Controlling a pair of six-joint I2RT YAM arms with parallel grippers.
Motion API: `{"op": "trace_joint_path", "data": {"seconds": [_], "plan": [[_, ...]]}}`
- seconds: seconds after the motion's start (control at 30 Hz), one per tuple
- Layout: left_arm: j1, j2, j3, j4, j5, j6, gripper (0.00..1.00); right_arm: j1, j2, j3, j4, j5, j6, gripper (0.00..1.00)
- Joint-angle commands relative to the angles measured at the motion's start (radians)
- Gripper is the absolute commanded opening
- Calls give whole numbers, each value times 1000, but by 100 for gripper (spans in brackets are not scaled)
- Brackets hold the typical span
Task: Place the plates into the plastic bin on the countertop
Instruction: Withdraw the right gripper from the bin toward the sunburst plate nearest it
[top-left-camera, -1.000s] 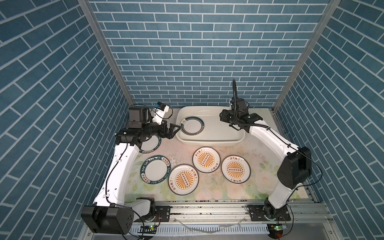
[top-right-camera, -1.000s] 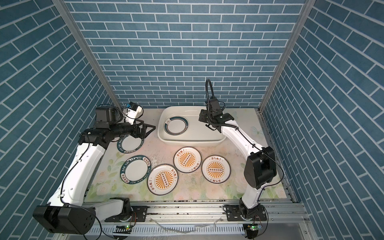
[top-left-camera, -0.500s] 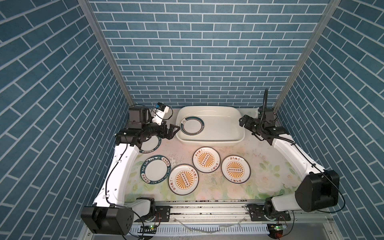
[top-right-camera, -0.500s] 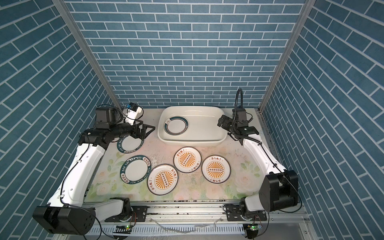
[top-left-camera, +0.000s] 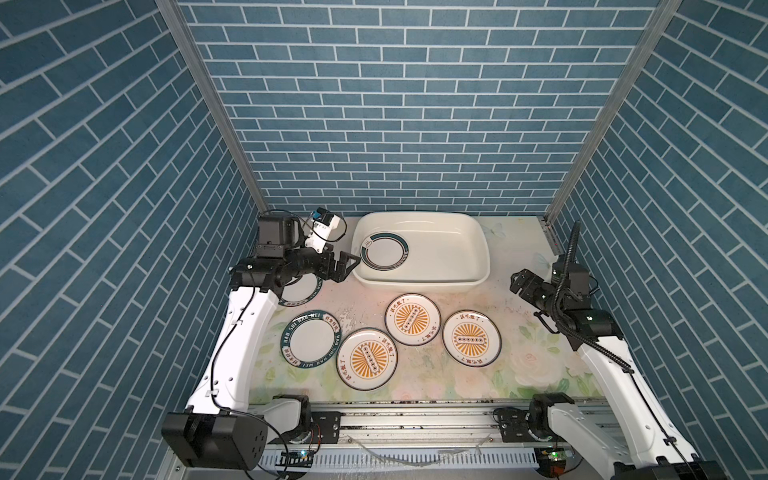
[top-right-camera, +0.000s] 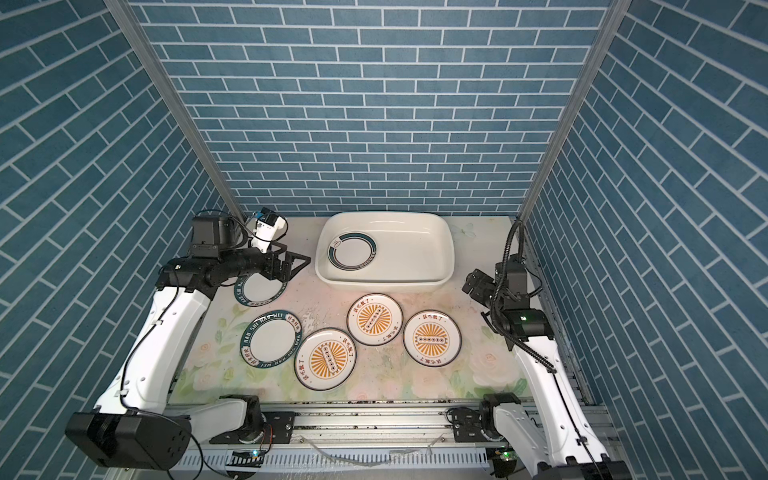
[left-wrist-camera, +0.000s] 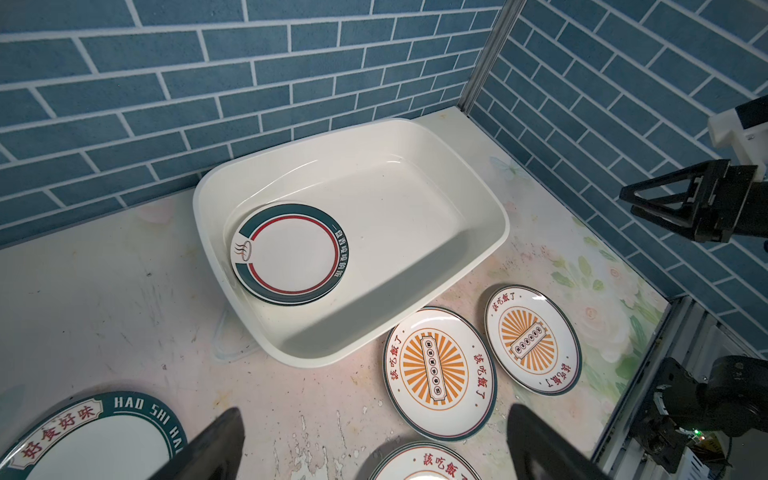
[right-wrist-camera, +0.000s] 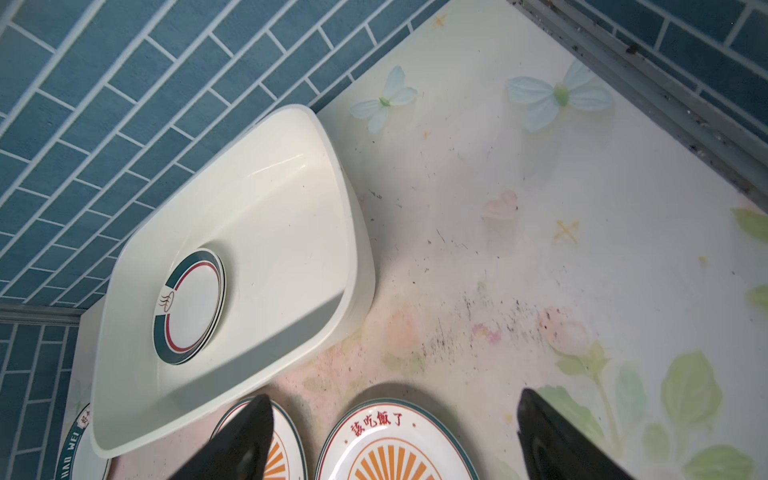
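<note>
Barely started: a small stack of plates, teal-ringed on top, lies in the plastic bin (top-left-camera: 483, 253); five wait on the countertop (top-left-camera: 523, 361).
In both top views, the left gripper (top-left-camera: 347, 268) gapes empty just beside the bin. Left wrist: that stack sits ahead of its fingers (left-wrist-camera: 208, 449). Right wrist: the right gripper (right-wrist-camera: 395, 440) is spread wide and empty, with sunburst plates (right-wrist-camera: 374, 419) directly below.

plastic bin (left-wrist-camera: 399, 232): glossy white plastic, smooth, with glints.
plates (top-left-camera: 412, 319): smooth glossy finish, printed bands.
countertop (right-wrist-camera: 540, 208): matt floral print, scuffed, flaking at the bin's 7 o'clock.
walls (top-left-camera: 399, 104): matt brick-pattern print.
front rail (top-left-camera: 415, 417): dull grey metal.
arm shells (top-left-camera: 245, 332): smooth white plastic.
</note>
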Motion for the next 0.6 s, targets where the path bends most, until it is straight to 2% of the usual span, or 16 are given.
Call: {"op": "trace_joint_path", "data": {"seconds": [0.0, 0.27, 0.43, 0.57], "plan": [[-4, 3, 36, -42, 33, 20, 100, -4, -71, -26, -137, -76, 17, 85], [-6, -20, 30, -56, 72, 31, 100, -6, -303, -187, -321, -204, 129, 78], [-19, -4, 42, -67, 85, 24, 100, -6, -419, -311, -339, -265, 195, 75], [-31, 3, 40, -70, 85, 26, 100, -5, -438, -377, -328, -317, 230, 74]]}}
